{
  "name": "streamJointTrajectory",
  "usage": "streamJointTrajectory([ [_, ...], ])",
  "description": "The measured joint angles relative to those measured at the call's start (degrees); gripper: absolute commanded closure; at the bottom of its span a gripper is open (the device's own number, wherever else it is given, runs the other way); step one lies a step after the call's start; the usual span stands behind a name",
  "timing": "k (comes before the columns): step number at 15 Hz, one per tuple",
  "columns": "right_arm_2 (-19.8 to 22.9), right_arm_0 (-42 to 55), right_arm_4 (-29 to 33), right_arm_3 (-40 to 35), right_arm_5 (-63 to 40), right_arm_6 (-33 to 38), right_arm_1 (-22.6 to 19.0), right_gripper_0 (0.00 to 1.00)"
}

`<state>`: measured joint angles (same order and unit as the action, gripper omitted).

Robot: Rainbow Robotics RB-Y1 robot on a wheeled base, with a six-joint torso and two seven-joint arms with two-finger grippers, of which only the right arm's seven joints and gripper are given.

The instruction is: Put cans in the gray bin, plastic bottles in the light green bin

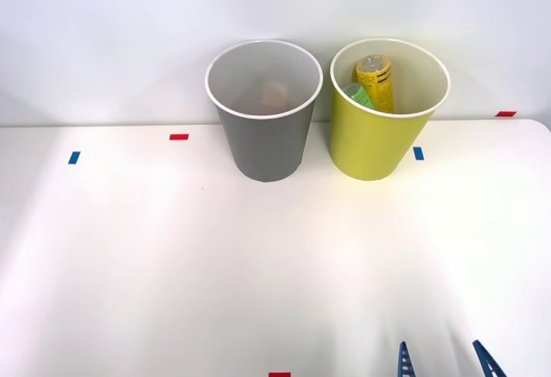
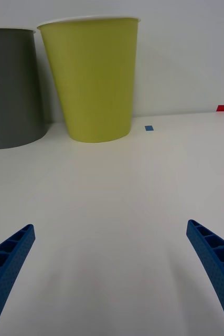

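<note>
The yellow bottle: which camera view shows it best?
The front view: it looks down into the light green bin, where the yellow bottle stands. The right wrist view gives just that bin's outer wall, which hides the bottle.

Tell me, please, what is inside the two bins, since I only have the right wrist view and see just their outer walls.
Observer: In the front view, the light green bin holds a yellow bottle standing against its far wall.
Operator: Thank you. Is anything else in there with it?
Observer: Yes, a smaller green item lies beside the bottle, toward the gray bin's side.
Operator: And the gray bin?
Observer: The gray bin has something pale and pinkish at the bottom; I cannot tell what it is.
</note>
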<state>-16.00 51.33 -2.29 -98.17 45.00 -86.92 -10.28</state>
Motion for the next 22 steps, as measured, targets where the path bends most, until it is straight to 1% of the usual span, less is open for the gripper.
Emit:
streamJointTrajectory([
  [22,0.0,0.0,0.0,0.0,0.0,0.0,0.0,0.0],
])
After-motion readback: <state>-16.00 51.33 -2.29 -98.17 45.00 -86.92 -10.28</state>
